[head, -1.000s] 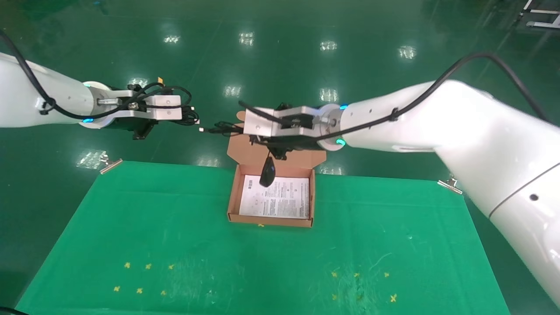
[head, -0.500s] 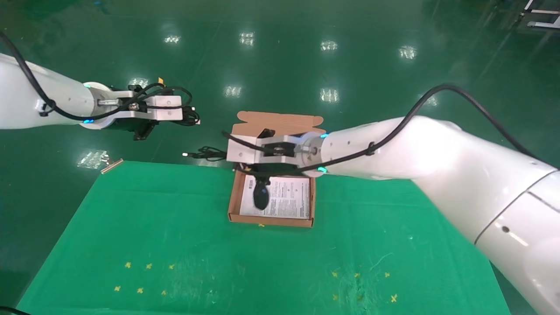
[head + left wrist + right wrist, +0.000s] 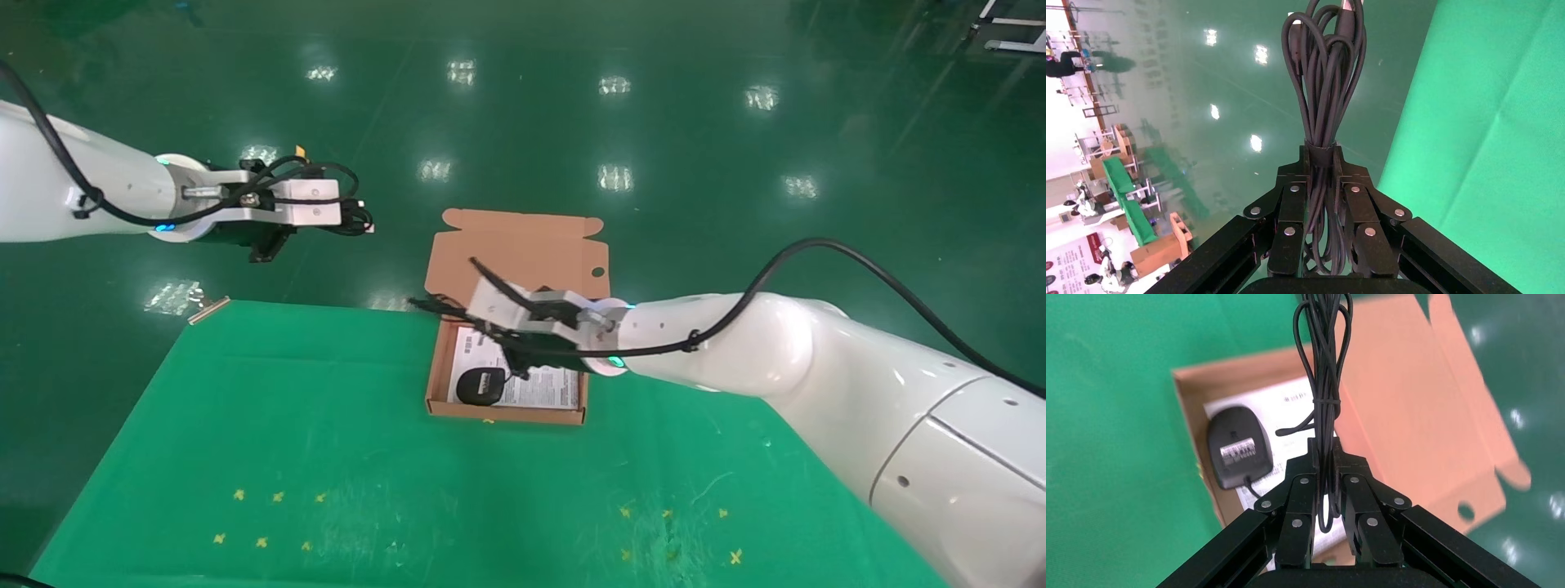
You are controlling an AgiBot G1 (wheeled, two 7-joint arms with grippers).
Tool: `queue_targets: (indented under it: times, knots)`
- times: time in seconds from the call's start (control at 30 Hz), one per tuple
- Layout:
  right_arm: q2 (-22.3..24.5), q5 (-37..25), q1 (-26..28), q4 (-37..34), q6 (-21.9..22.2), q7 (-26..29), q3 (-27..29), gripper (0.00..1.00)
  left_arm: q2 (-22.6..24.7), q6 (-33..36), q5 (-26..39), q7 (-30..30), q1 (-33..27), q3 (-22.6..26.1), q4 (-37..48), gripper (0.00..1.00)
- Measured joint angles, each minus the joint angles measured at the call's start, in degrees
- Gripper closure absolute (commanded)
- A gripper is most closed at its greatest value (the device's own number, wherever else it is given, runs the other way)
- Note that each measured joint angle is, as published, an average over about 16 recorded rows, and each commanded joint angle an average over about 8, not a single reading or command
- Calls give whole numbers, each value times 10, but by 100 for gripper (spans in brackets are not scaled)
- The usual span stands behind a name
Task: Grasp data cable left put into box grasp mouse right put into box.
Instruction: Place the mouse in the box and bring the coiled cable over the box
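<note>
The salmon-orange box stands open at the back middle of the green cloth, its flap lid laid back. The black mouse lies on the white leaflet in the box's front left corner, a pale label facing up in the right wrist view. My right gripper hangs low over the box, shut on the mouse's thin looped cord, which pokes out past the box's left wall. My left gripper is held high beyond the table's back left, shut on the bundled data cable.
The green cloth covers the table, held by metal clips at its back corners. Small yellow crosses mark the front left and front right. Shiny green floor lies beyond the table's back edge.
My right arm came down and toward me over the box. The mouse, which hung from its cord above the box, now lies on the leaflet. The left arm has not moved.
</note>
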Motion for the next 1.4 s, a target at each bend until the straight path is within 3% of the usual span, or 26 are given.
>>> queue_targets:
  times: [0.2,0.23,0.47,0.5,0.97,1.4]
  knots:
    - [0,6,-4,-19,13,44,-17,100,0,0,0,0,0,0,0,100]
    - [1,8,-4,-21,13,50,-19,94,0,0,0,0,0,0,0,100]
    - [1,16,-5,-27,14,80,-32,6,0,0,0,-1,0,0,-1,100]
    - [1,17,-4,-27,14,83,-33,0,0,0,0,-1,0,0,-1,100]
    - [27,18,3,-2,15,97,-39,0,14,-19,-15,5,20,-2,4,100]
    - [120,-23,52,60,19,141,-56,0,70,-108,-44,23,96,-3,30,100]
